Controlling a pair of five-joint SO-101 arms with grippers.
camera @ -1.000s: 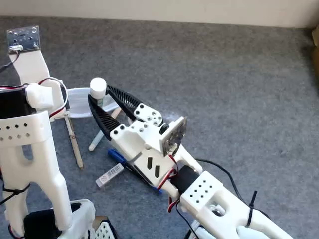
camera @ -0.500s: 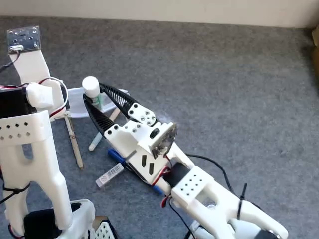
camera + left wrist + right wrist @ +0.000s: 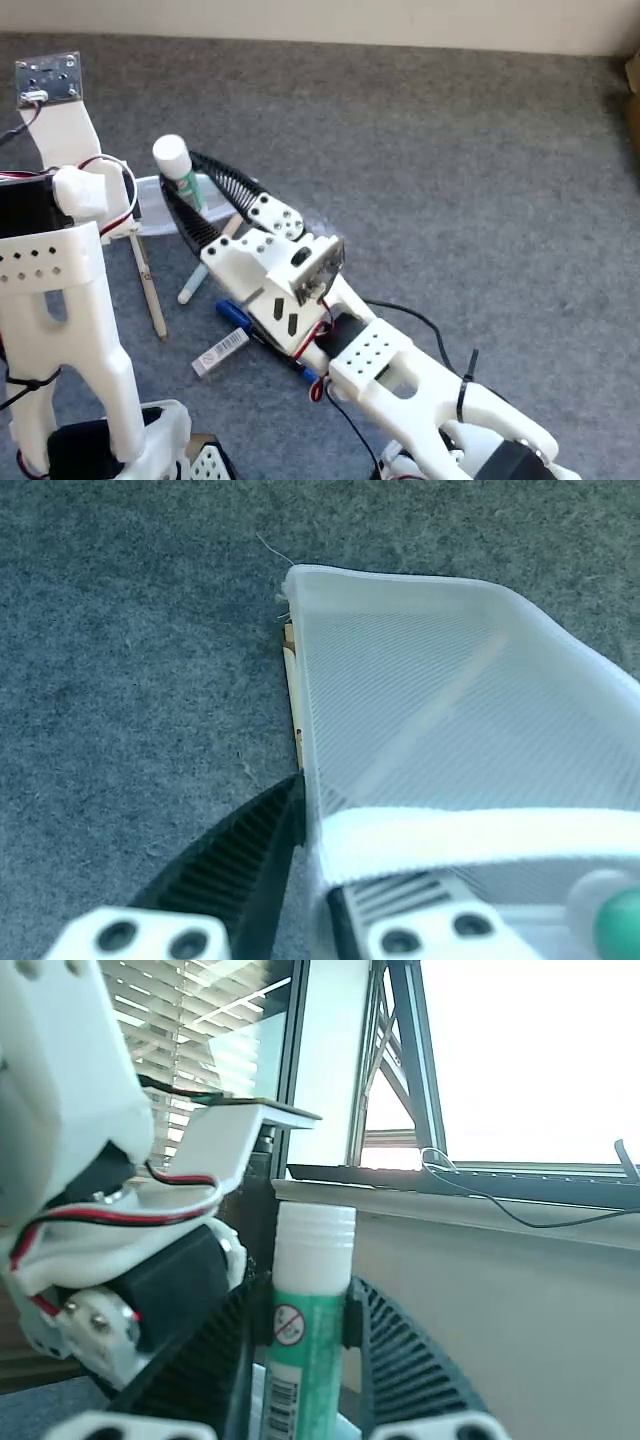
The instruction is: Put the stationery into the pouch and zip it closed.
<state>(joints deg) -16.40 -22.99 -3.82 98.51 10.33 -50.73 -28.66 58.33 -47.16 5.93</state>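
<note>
While right gripper (image 3: 181, 186) clamps glue stick (image 3: 172, 158), cap up, upper left of frame, stick sits at pouch (image 3: 148, 203) rim. Left gripper (image 3: 315, 825) pinched on same rim. Pencil (image 3: 150, 285), blue pen (image 3: 234, 314) lower left; open carpet (image 3: 480, 180) right half.

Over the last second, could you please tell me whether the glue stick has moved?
Yes: the glue stick in the right gripper shifted left, away from the blue pen.

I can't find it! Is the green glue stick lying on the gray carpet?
No, the glue stick is clamped in the right gripper, up off the carpet.
</note>
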